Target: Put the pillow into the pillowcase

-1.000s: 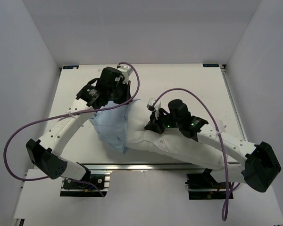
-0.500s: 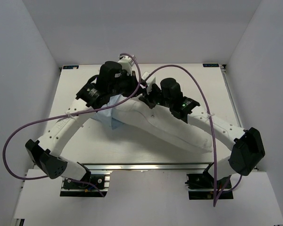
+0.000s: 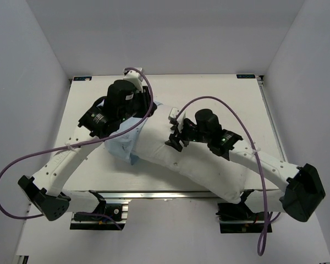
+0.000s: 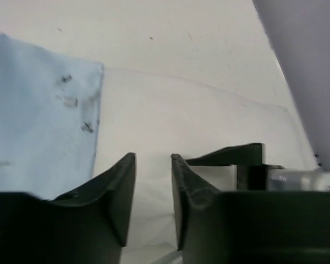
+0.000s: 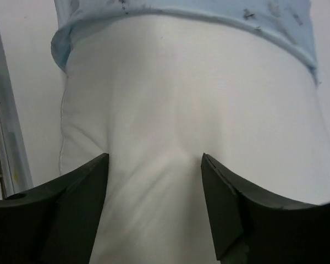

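The white pillow [image 3: 201, 165] lies slantwise across the table, from the back middle down to the front right. Its far end sits inside the light-blue pillowcase [image 3: 121, 144], whose hem crosses the pillow [image 5: 176, 88] in the right wrist view. The rest of the pillowcase [image 4: 38, 110] spreads flat to the left. My left gripper [image 4: 153, 157] hovers over the pillow [image 4: 198, 115] beside the pillowcase's edge, its fingers a little apart with nothing between them. My right gripper [image 5: 154, 157] stands wide open just above the pillow's middle and holds nothing [image 3: 174, 140].
White table [image 3: 225, 93] with grey walls on three sides. A metal rail [image 3: 170, 193] runs along the front edge, close to the pillow's near corner. Purple cables loop over both arms.
Both grippers were shut on the fabric and have let go. The pillow still rests slantwise. The right gripper has drawn back.
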